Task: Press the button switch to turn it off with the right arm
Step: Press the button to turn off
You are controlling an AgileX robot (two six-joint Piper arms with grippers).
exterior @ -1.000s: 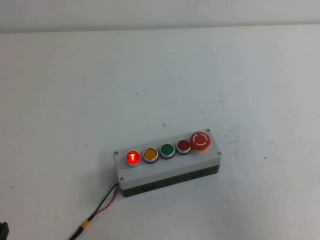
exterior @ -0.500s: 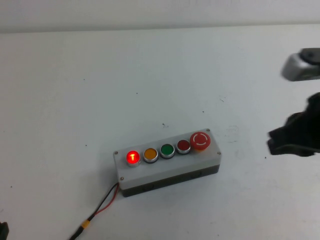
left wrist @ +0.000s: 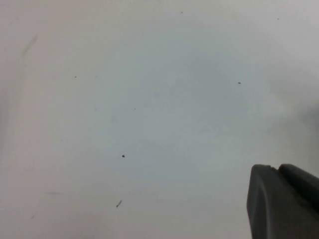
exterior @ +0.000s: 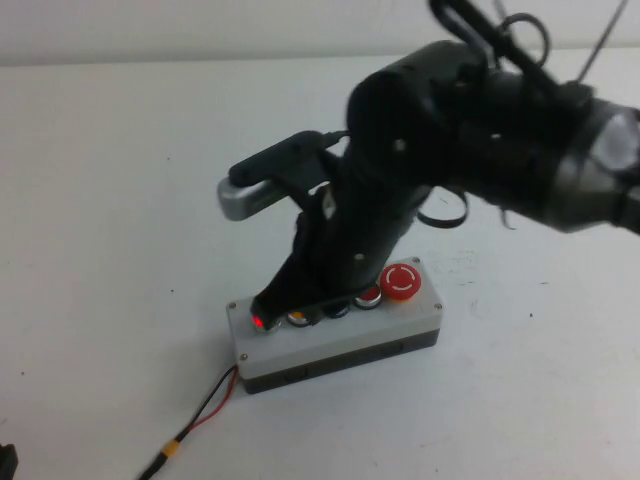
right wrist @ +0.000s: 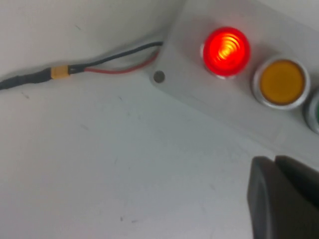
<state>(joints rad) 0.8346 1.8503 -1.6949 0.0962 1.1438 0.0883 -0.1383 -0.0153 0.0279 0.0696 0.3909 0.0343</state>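
On the white tabletop (exterior: 120,180) lies a grey box (exterior: 340,335) with five buttons in a row. Its end button, the switch (exterior: 260,321), glows bright red at the box's left end in the high view. From the right wrist view the switch (right wrist: 227,51) shows as a lit red disc with a silver rim, and an orange button (right wrist: 282,82) sits just beside it, followed by the edge of a green button (right wrist: 315,115). A large red mushroom button (exterior: 401,281) occupies the opposite end of the box.

The right arm (exterior: 480,130) reaches in from the upper right and slants down over the row of buttons. Its right pincer (exterior: 272,305) ends off to the side of the switch, the black tip still well above the box; it does not touch the switch yet. The right pincer is closed; the arm's body covers it from above, but the wrist view shows it in a dark corner (right wrist: 284,196).

A red and black wire pair (exterior: 205,410) with an orange connector (exterior: 174,451) leaves the box's near left corner.

The left pincer (left wrist: 284,199) appears only as a dark corner in its own wrist view, above bare tabletop (left wrist: 149,99); it is closed.
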